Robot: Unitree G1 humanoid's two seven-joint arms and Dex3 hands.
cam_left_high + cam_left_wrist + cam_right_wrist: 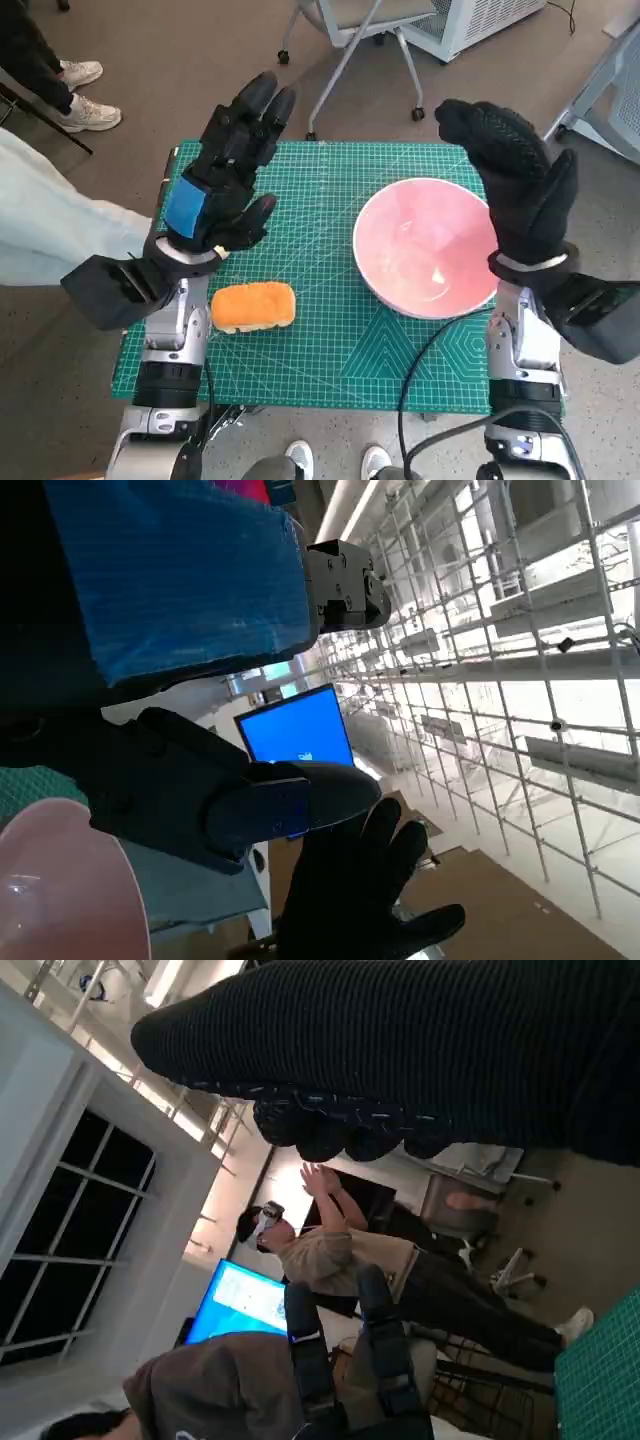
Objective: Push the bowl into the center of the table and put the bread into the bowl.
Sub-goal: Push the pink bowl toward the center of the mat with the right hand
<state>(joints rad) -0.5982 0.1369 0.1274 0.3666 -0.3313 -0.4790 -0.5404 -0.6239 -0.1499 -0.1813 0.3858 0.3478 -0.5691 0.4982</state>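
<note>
A pink bowl stands on the right part of the green cutting mat; its rim also shows in the left wrist view. An orange loaf of bread lies near the mat's front left. My left hand, black with blue tape, is raised above the mat's left side, fingers spread, holding nothing. My right hand in the knitted glove is lifted over the bowl's right rim, fingers apart and empty. The gloved hand shows in the left wrist view, and the left hand's fingers in the right wrist view.
A wheeled chair base stands beyond the table's far edge. A person's shoes and dark trouser leg are at the upper left, and a pale trouser leg reaches in from the left. A person with raised hands appears in the right wrist view.
</note>
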